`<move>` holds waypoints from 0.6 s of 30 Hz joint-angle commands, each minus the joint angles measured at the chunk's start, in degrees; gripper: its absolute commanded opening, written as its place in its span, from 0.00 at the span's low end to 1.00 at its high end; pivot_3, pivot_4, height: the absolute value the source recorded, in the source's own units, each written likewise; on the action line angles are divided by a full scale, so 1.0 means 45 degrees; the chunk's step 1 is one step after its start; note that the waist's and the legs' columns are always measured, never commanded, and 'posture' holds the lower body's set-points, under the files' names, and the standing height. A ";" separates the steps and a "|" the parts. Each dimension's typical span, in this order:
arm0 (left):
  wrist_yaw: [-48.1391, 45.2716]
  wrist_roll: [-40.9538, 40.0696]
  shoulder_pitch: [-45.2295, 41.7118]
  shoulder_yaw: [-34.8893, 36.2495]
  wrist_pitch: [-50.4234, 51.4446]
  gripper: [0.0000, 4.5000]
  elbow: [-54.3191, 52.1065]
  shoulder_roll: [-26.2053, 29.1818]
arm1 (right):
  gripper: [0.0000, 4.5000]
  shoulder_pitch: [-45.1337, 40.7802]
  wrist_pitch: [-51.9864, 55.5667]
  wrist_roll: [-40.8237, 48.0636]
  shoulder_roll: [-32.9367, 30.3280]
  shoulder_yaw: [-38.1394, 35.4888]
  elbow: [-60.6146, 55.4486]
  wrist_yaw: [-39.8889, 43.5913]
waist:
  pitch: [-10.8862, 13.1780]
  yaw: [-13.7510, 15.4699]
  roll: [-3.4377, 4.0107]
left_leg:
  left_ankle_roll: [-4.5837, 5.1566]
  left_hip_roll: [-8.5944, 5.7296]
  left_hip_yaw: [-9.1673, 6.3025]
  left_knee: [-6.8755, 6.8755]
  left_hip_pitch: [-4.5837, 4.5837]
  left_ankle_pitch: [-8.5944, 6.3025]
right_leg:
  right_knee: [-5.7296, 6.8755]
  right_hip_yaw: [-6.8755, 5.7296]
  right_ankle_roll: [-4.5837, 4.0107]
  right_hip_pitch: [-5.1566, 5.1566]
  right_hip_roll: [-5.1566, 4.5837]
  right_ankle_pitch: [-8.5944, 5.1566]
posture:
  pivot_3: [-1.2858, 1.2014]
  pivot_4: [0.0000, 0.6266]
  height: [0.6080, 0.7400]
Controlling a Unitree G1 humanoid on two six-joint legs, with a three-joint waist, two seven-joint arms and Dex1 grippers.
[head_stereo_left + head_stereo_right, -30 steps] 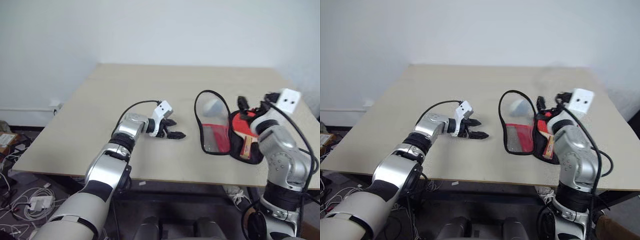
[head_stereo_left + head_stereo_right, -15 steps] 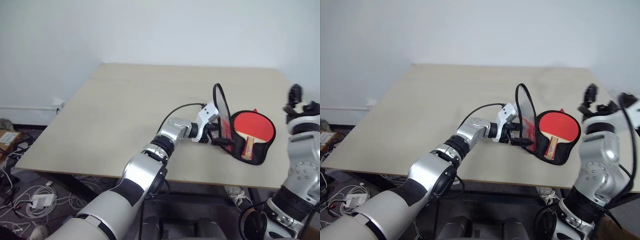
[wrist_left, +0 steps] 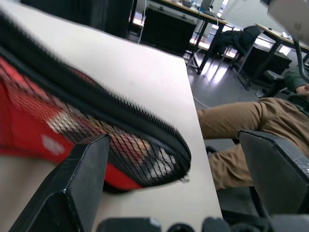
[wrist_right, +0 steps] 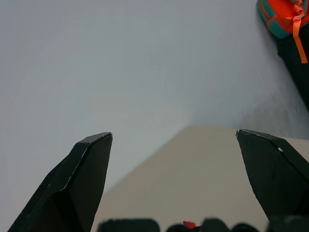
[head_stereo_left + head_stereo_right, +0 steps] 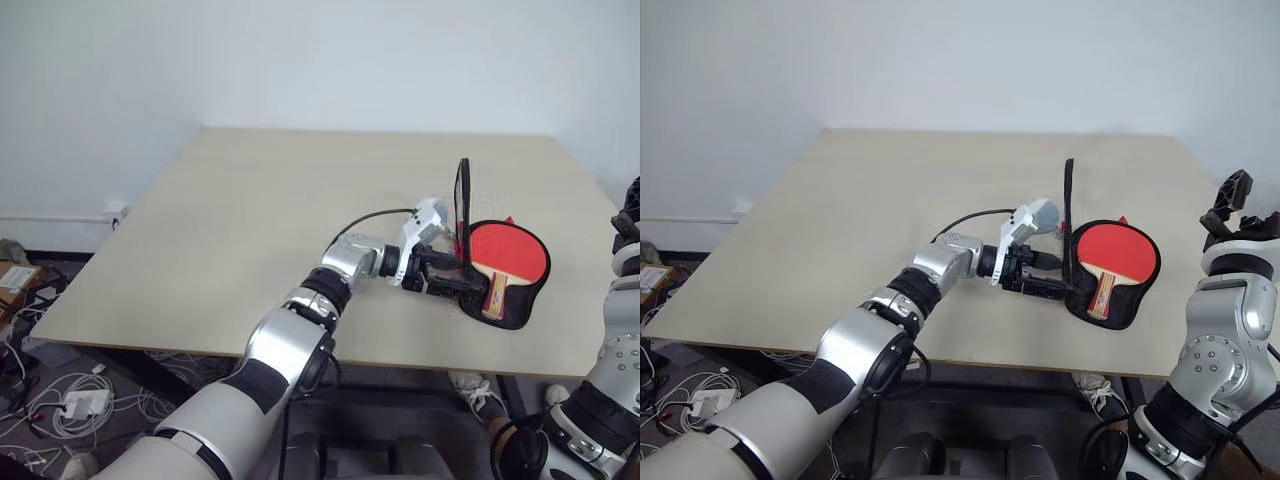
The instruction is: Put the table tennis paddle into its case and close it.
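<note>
The table tennis paddle (image 5: 512,252) lies red face up in the black lower half of the case (image 5: 517,318), near the table's front right; its wooden handle (image 5: 1103,293) points at the front edge. The case's mesh flap (image 5: 1069,212) stands upright on edge at the paddle's left. My left gripper (image 5: 1052,286) is open, reaching in from the left with its fingers low at the foot of the flap. In the left wrist view the mesh flap (image 3: 120,140) with its zipper rim runs ahead of the two spread fingers (image 3: 82,183). My right gripper (image 5: 1228,200) is open, raised off to the right, apart from the case.
The beige table (image 5: 280,200) stretches wide to the left and back, against a white wall. Cables and boxes (image 5: 60,400) lie on the floor at the left. A seated person's tan trousers (image 3: 251,121) and dark desks lie beyond the table's edge. An orange bag (image 4: 282,17) hangs by the wall.
The flap, lying flat to the left a second ago, now stands upright. My left gripper moved right to its foot. My right gripper drew away from the paddle, right and up.
</note>
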 commanded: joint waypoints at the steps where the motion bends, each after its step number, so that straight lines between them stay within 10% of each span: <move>1: 0.0334 -0.0119 0.0805 -0.0204 0.0184 1.00 -0.0824 -0.2005 | 0.99 -0.0102 -0.0383 0.0189 -0.0420 0.0176 -0.0080 -0.0013 | 0.0000 0.0001 -0.0001 | 0.0000 0.0000 0.0000 0.0002 0.0000 0.0000 | 0.0000 0.0000 0.0000 0.0001 0.0000 0.0000 | 0.52 0.00 1.00; 18: 0.2574 -0.0391 0.2319 -0.1572 -0.2498 1.00 -0.1253 -0.3988 | 0.99 0.0456 -0.0679 -0.0002 -0.0570 0.0987 0.0227 -0.0138 | 0.0001 0.0033 0.0000 | 0.0000 -0.0002 0.0005 0.0003 0.0001 0.0000 | -0.0003 0.0006 0.0000 0.0005 0.0000 0.0000 | 0.52 0.00 1.00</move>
